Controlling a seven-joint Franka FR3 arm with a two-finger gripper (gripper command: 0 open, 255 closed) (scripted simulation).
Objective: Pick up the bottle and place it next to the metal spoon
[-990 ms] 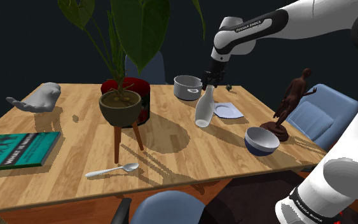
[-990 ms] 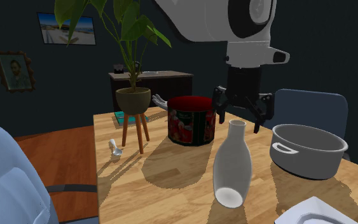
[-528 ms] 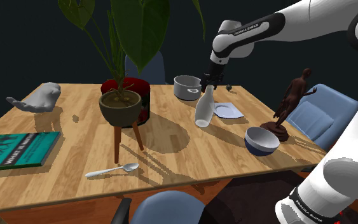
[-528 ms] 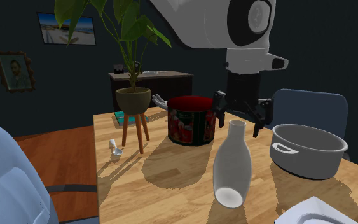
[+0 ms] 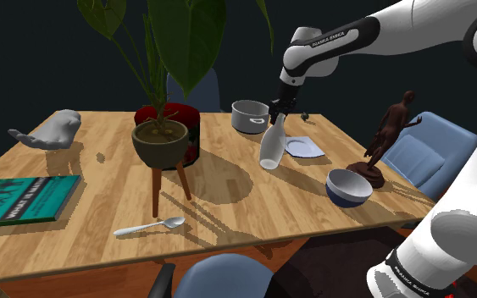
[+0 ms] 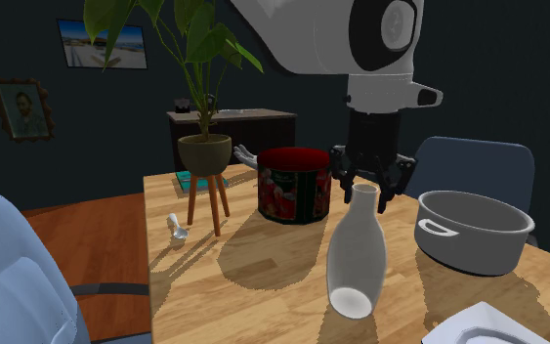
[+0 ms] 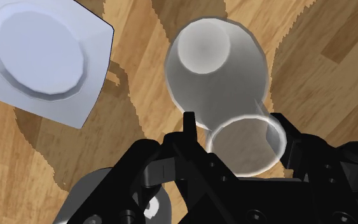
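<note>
Black jaws clasped on the neck of a pale grey long-necked bottle (image 5: 269, 149).
The bottle stood slightly tilted on the light wooden counter (image 5: 228, 193), just beside a white square plate (image 5: 306, 149) and near the grey two-handled pot (image 5: 249, 121) at the far edge, the jaws narrowed onto either side of its neck under the rim. The silver metal spoon (image 5: 150, 226) lay well apart, close to the near edge, before a brown three-legged plant pot (image 5: 160, 144).

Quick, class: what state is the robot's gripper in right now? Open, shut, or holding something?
Gripper: shut on the bottle, its fingers clasping the neck just below the rim.
</note>
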